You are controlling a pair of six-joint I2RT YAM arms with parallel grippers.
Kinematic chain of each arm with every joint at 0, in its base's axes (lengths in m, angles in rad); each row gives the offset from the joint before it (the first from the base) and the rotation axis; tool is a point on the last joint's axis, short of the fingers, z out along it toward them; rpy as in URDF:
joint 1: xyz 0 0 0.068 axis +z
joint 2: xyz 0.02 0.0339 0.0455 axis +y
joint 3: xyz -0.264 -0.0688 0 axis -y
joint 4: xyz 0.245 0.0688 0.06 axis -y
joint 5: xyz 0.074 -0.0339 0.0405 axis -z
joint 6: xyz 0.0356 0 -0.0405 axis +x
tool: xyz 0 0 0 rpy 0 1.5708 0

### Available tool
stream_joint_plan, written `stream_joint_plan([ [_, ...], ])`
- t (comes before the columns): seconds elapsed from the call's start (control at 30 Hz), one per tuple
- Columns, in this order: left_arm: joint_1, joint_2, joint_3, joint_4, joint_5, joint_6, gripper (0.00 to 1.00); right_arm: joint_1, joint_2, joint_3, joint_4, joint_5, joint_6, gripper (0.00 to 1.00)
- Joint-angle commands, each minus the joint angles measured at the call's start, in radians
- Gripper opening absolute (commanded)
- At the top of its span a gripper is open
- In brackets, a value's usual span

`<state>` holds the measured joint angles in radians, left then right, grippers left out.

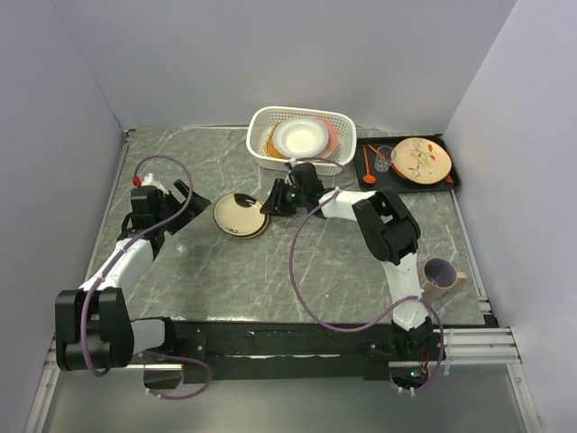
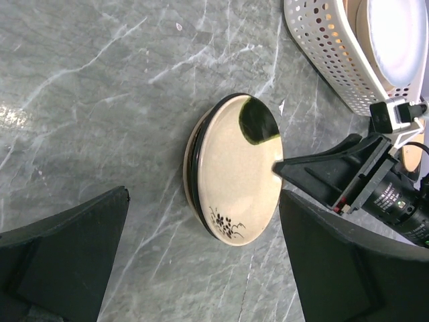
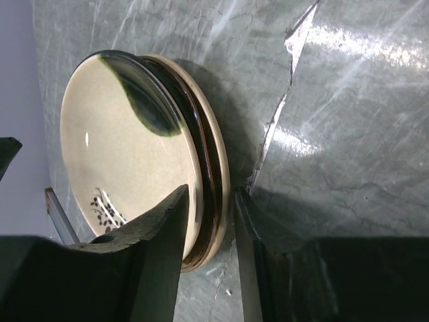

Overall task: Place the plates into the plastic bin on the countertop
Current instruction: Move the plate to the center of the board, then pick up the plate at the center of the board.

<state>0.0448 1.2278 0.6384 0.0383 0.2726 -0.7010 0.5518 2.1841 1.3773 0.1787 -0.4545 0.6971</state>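
While the right gripper (image 3: pixel 210 198) straddles the rim of the plates (image 1: pixel 240 216), a clean single-plate lift looks doubtful.

Plates lie stacked flat on the countertop (image 1: pixel 207 271), centre-left of the top view, well short of the plastic bin (image 1: pixel 257 149) at upper centre. Right jaws are part-way apart, one finger over the cream top plate (image 3: pixel 120 134), the other outside the lowest rim (no firm pinch visible). Left gripper (image 1: pixel 191 200) gapes wide, empty, just left of the stack. Risks, as judged: jaws closing across several rims at once, so extra plates rise and drop; glazed edges slipping from a one-sided pinch, the plate tilting and swinging; the stack shoved toward the left gripper. The bin already holds plates, the white plate (image 1: pixel 299 135) uppermost, so a tilted arrival could clip its wall or clatter onto them.
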Motion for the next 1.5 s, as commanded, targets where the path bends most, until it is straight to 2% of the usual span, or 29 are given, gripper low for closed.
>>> stream_joint_plan([
  [0.0, -0.023, 0.025, 0.000, 0.069, 0.008, 0.000, 0.99, 0.005, -0.086, -0.023, 0.025, 0.002, -0.011, 0.45],
  [0.1, -0.037, 0.050, 0.000, 0.080, 0.011, 0.001, 0.99, 0.005, -0.109, -0.027, 0.022, 0.002, -0.013, 0.49],
  [0.27, -0.039, 0.098, 0.004, 0.110, 0.017, 0.005, 0.99, 0.003, -0.141, -0.038, 0.018, -0.004, -0.013, 0.50],
  [0.47, -0.085, 0.173, 0.021, 0.159, 0.033, -0.002, 0.90, 0.005, -0.136, -0.027, 0.002, 0.000, -0.015, 0.50],
  [0.7, -0.103, 0.269, 0.037, 0.209, 0.057, -0.005, 0.53, 0.007, -0.118, -0.023, 0.005, -0.004, -0.010, 0.50],
  [0.77, -0.105, 0.282, 0.038, 0.218, 0.057, -0.005, 0.47, 0.007, -0.119, -0.023, 0.005, -0.006, -0.011, 0.50],
  [0.8, -0.106, 0.292, 0.037, 0.222, 0.059, -0.006, 0.41, 0.005, -0.119, -0.023, 0.004, -0.006, -0.014, 0.50],
  [0.97, -0.108, 0.318, 0.038, 0.252, 0.066, -0.012, 0.23, 0.004, -0.127, -0.034, 0.008, -0.010, -0.015, 0.50],
  [1.0, -0.108, 0.326, 0.040, 0.253, 0.069, -0.011, 0.15, 0.005, -0.129, -0.035, 0.010, -0.010, -0.015, 0.50],
  [1.1, -0.108, 0.340, 0.046, 0.249, 0.065, -0.006, 0.01, 0.003, -0.129, -0.038, 0.018, -0.018, -0.011, 0.50],
  [1.47, -0.108, 0.389, 0.040, 0.281, 0.099, -0.020, 0.01, 0.003, -0.124, -0.041, 0.021, -0.024, -0.007, 0.50],
])
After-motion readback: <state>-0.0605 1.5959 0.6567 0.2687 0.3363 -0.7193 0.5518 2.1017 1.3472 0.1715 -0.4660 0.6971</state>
